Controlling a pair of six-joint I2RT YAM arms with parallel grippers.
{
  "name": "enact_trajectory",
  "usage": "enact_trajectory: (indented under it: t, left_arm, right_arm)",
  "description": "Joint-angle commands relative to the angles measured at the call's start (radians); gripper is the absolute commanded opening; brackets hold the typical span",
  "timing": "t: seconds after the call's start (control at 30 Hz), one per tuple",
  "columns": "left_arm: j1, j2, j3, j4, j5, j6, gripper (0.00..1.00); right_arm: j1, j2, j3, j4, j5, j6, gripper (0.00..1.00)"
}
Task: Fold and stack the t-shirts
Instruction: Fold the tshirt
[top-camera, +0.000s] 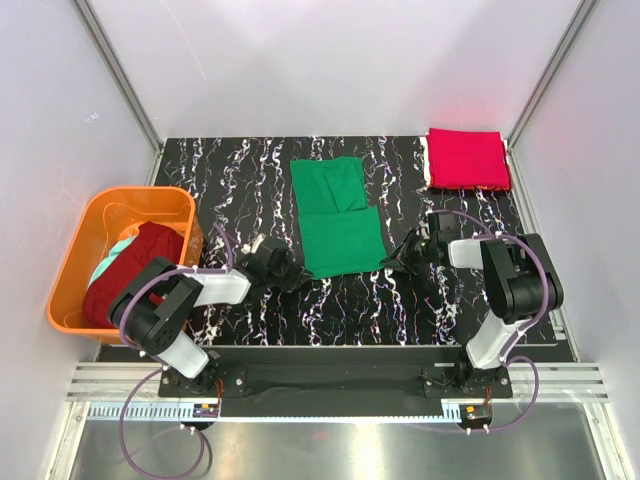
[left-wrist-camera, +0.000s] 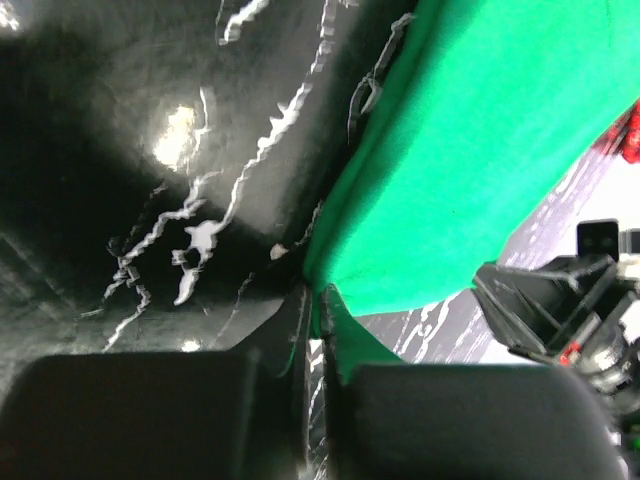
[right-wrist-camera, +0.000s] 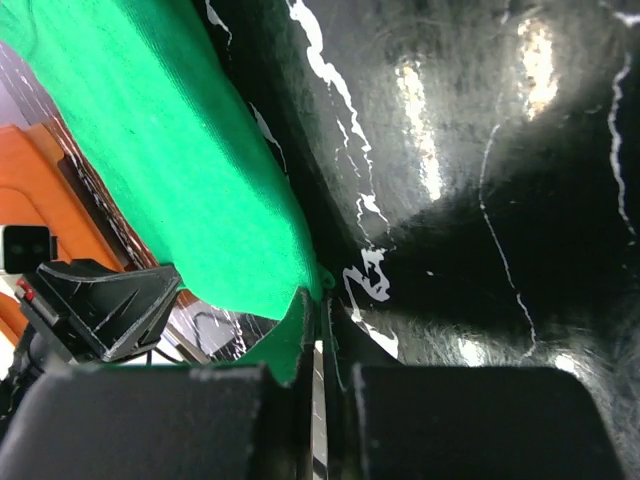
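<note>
Solid green cotton tee (top-camera: 338, 215) lies half-folded at frame centre. The left gripper (left-wrist-camera: 318, 310) and right gripper (right-wrist-camera: 318, 305) each clamp a near corner, the pinch points blurred. Folded crimson tee (top-camera: 468, 158) sits upper right.

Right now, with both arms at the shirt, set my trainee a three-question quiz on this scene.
1. True or false: the left gripper and the right gripper are each shut on a near corner of the green t-shirt.
2. Which dark garment lies in the orange basket beside the pale teal garment?
3. Where is the folded red t-shirt?
A. in the orange basket
B. at the far right corner of the table
C. on top of the green t-shirt

Key: 1 true; 2 the maroon t-shirt; 3 B.
</note>
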Motion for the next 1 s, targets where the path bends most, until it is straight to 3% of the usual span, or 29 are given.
enact_trajectory:
  t: [0.0,0.1,0.23,0.4,0.7,0.87,0.97]
  left_arm:
    - [0.004,0.052,-0.024,-0.184,-0.051,0.113,0.00]
    - [-0.020,0.012,-0.019,-0.233,-0.080,0.172,0.00]
    - [-0.082,-0.155,-0.047,-0.366,-0.149,0.210,0.00]
    - [-0.227,-0.318,-0.084,-0.497,-0.206,0.207,0.00]
    - [-0.652,-0.583,-0.110,-0.778,-0.359,-0.076,0.00]
    - [-0.877,-0.617,-0.079,-0.887,-0.444,-0.258,0.00]
    - [-0.948,-0.591,-0.042,-0.924,-0.468,-0.314,0.00]
  right_arm:
    - [0.005,0.043,-0.021,-0.040,0.101,-0.059,0.00]
    - [0.023,-0.011,-0.058,-0.084,0.102,-0.101,0.00]
    - [0.077,-0.199,-0.127,-0.164,0.133,-0.106,0.00]
    - [0.244,-0.444,-0.202,-0.296,0.199,-0.046,0.00]
    - [0.486,-0.837,-0.271,-0.555,0.303,0.097,0.00]
    - [0.606,-1.012,-0.300,-0.640,0.317,0.186,0.00]
    - [0.670,-1.074,-0.326,-0.644,0.329,0.238,0.00]
